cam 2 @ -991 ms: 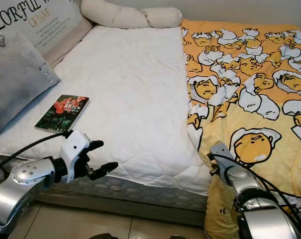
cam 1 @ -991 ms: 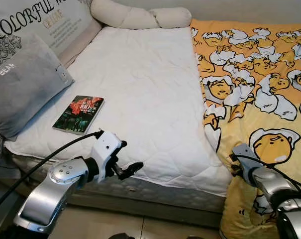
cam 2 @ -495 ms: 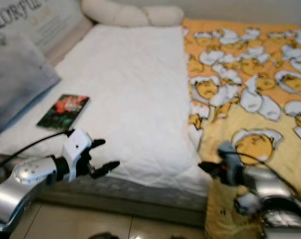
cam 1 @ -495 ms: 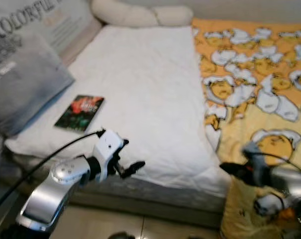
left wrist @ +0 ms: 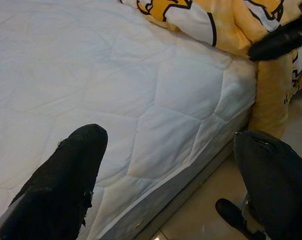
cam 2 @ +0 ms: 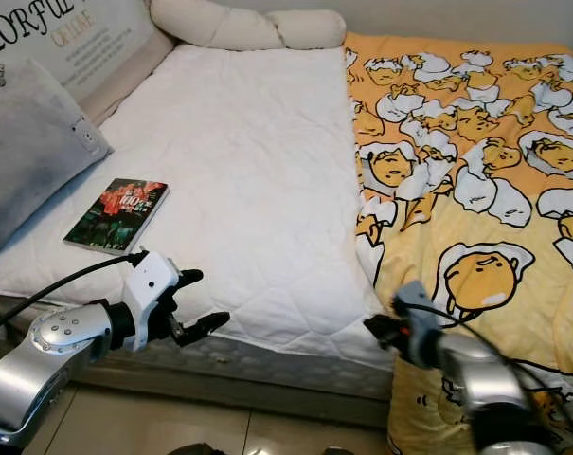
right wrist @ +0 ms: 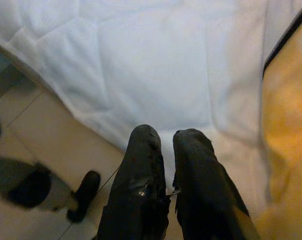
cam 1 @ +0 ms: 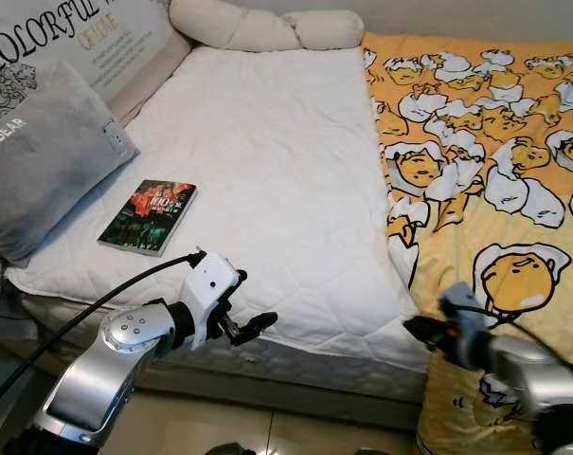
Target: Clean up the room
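Your left gripper (cam 1: 241, 313) hangs at the near edge of the bed (cam 1: 277, 171) with its fingers spread apart, holding nothing. Your right gripper (cam 2: 379, 330) sits at the bed's near corner, fingers together and empty, just beside the yellow blanket (cam 1: 485, 171). The book (cam 1: 148, 217) lies flat on the white cover near the grey pillow (cam 1: 40, 161), well apart from both grippers.

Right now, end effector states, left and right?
Left end effector: open, empty, at the near edge of the white mattress.
Right end effector: closed, holding nothing, by the yellow blanket.
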